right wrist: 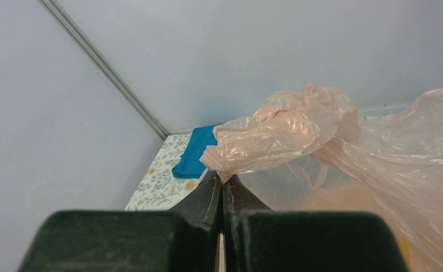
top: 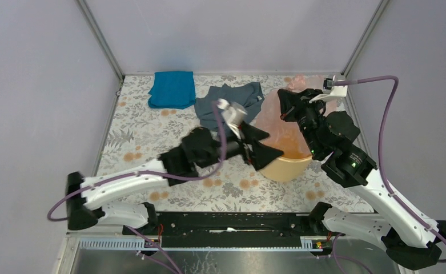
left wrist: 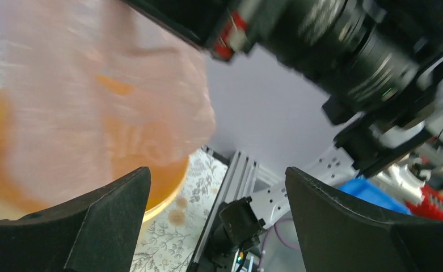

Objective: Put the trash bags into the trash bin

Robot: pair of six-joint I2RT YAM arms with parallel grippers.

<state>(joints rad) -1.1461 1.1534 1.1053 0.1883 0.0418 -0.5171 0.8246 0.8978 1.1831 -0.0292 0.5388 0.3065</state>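
The pale-pink trash bag (top: 270, 117) drapes over the far side of the yellow-orange trash bin (top: 287, 168) and rises toward the back. My right gripper (top: 283, 103) is above the bin's far rim and shut on a bunched edge of the bag (right wrist: 290, 133), its fingertips (right wrist: 223, 180) pressed together on the film. At the bin's left rim my left gripper (top: 274, 145) stands wide open. In its own view nothing lies between the fingers (left wrist: 111, 226), and the blurred bag (left wrist: 94, 96) hangs over the bin (left wrist: 165, 178) to the left.
A grey-blue garment (top: 229, 100) lies just behind my left gripper. Further left at the back is a folded bright blue cloth (top: 173, 88), which also shows as the cloth (right wrist: 195, 156) in the right wrist view. Cage walls close in the floral table (top: 146, 137).
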